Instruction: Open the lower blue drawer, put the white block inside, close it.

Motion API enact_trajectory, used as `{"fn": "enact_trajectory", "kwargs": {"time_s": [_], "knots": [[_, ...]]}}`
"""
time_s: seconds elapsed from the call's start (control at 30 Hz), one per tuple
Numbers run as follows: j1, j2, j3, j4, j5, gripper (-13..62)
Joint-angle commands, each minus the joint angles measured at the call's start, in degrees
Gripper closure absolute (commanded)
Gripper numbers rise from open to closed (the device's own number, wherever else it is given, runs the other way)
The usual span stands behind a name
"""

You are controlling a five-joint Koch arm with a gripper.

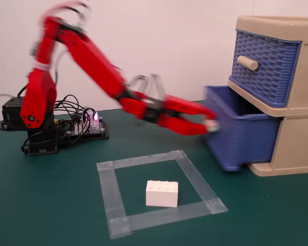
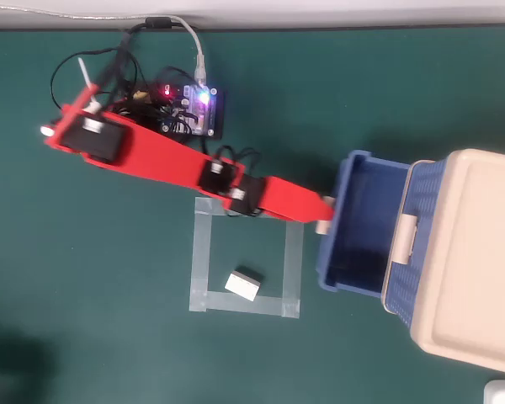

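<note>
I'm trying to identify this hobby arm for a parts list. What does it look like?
The arm has bright red plastic links with black motors at the joints, black looping cables, and a black base. The gripper is red with tapered fingers. No markings are legible.

Plain white wall (image 1: 185, 46) behind; dark green table mat (image 1: 51, 205); even, soft indoor light.
</note>
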Motion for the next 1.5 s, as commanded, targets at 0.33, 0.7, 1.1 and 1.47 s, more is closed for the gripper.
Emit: {"fn": "enact_trajectory", "kwargs": {"time_s": [0.33,0.7,1.1,1.47], "knots": [[1.6,24.1,13.7,7.2,-1.8,15.1],[21.4,39.0,-20.1,82.8,-65.6,15.5],[28.4,12.4,-32.3,74.7,-99.8,15.9],[30.2,-0.2,-37.0,74.7,-98.8,15.8]]}}
